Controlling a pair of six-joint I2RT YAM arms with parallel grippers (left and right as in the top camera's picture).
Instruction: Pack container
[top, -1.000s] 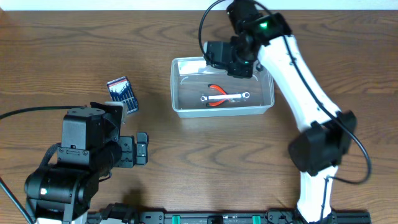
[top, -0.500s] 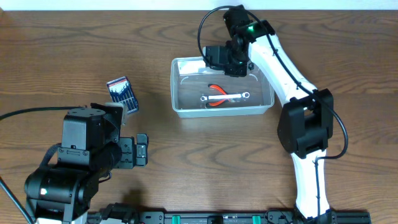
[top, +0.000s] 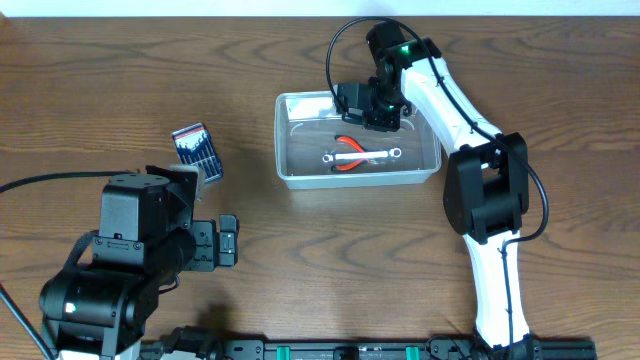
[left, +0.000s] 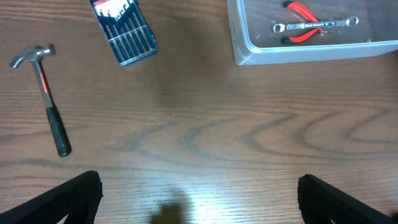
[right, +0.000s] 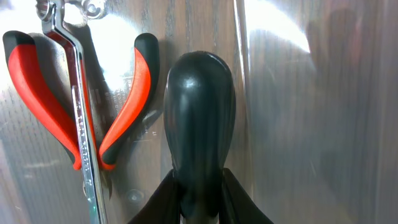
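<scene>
So, container (top: 281, 150): clear plastic bin on the brown wooden tabletop (top: 120, 60); far side, right of centre in the overhead view; open on top, long sides running left to right
Contents: red-handled pliers (top: 347, 141) lying flat on the bin's floor; a silver wrench (top: 362, 155) lying across the red grips
Right claw (right: 199, 196): clamped on a black rounded handle (right: 199, 112); which tool that handle belongs to, I cannot tell
Right claw's place: over the far part of the bin in the overhead view, just beyond the pliers; in the right-wrist view the handle's blunt end sits just beside one red grip; whether it touches the bin's floor, I cannot tell
Left claw (left: 199, 205): fingers (left: 68, 199) spread wide apart, nothing between them; above bare wood, well apart from the bin
Left arm (top: 130, 255): at the near-left part of the tabletop in the overhead view
Drill-bit case (top: 197, 150): blue; lying flat to the left of the bin, apart from it
Hammer (left: 45, 93): silver head, red-and-black shaft; flat on the tabletop, left of the case in the left-wrist view; touching nothing
</scene>
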